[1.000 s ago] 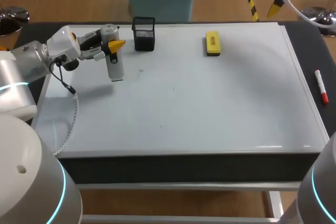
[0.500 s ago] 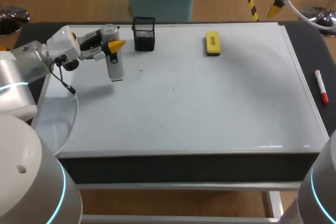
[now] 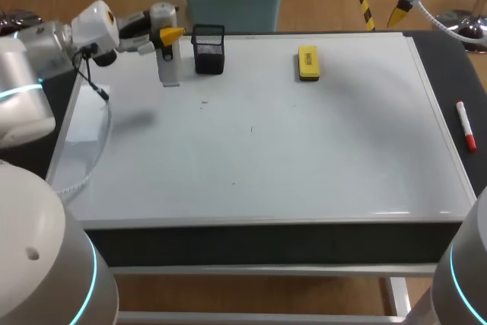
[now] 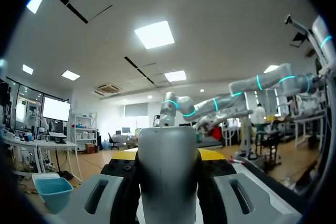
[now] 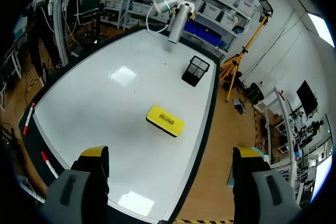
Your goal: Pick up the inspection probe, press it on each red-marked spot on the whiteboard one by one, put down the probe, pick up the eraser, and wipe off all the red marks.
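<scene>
The inspection probe (image 3: pixel 167 62), a grey cylinder, hangs upright above the whiteboard's (image 3: pixel 304 150) far left corner, with my left gripper (image 3: pixel 163 34) shut on its upper part. In the left wrist view the probe (image 4: pixel 168 166) fills the gap between the fingers of the left gripper (image 4: pixel 168 156). The yellow eraser (image 3: pixel 308 62) lies near the far edge, right of centre. My right gripper (image 3: pixel 399 7) stays high beyond the far right corner, open and empty. In the right wrist view the right gripper (image 5: pixel 168 156) looks down on the eraser (image 5: pixel 165 120) and the probe (image 5: pixel 177 22). A few tiny dark marks (image 3: pixel 204 102) dot the board.
A black mesh holder (image 3: pixel 208 49) stands just right of the probe, close to it. A red marker (image 3: pixel 466 125) lies on the dark strip by the board's right edge. The holder (image 5: pixel 195 71) also shows in the right wrist view.
My left arm has raised the probe a little higher and shifted it slightly toward the far edge, beside the mesh holder. The right arm has not moved.
</scene>
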Controlling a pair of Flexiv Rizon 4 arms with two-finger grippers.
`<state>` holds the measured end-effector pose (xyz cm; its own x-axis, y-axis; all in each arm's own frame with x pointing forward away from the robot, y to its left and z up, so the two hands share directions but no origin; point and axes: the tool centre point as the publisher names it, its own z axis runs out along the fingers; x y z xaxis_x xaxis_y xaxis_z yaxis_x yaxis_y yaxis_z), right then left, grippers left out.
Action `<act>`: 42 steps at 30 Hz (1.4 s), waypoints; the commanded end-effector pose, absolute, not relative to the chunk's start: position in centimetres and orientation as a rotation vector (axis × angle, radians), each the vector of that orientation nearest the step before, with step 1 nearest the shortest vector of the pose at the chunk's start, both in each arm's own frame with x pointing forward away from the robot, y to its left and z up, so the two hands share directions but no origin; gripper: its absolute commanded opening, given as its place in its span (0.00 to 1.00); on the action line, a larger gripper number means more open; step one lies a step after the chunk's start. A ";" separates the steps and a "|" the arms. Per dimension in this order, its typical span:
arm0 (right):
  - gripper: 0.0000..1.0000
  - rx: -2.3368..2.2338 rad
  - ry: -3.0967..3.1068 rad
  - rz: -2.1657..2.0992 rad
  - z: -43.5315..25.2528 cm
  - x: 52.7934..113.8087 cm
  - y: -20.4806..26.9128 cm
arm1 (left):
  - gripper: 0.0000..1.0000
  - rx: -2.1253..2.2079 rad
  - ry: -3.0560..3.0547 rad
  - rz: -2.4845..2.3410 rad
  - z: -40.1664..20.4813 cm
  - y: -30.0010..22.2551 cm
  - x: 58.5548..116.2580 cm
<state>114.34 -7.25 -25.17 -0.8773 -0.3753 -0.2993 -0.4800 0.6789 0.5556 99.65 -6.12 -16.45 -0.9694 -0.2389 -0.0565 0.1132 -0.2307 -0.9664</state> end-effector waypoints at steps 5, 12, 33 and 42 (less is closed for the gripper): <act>1.00 -0.704 2.732 0.965 -25.1 114.3 -7.3 | 0.00 -0.030 1.800 -2.388 -14.6 -7.7 103.7; 1.00 -0.704 2.732 0.965 -25.1 114.3 -7.3 | 0.00 0.007 1.792 -2.431 -13.5 -9.0 106.4; 1.00 -0.704 2.732 0.965 -25.1 114.3 -7.3 | 0.00 0.056 1.825 -2.461 -13.6 -12.8 111.0; 1.00 -0.704 2.732 0.965 -25.1 114.3 -7.3 | 0.00 0.086 1.817 -2.469 -14.2 -13.6 112.4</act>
<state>114.31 -7.24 -25.15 -0.8772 -0.3755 -0.2992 -0.4801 0.6799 0.5543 111.42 -13.30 -13.90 -0.9924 -0.1033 -0.0667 0.0940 -0.2878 -0.9531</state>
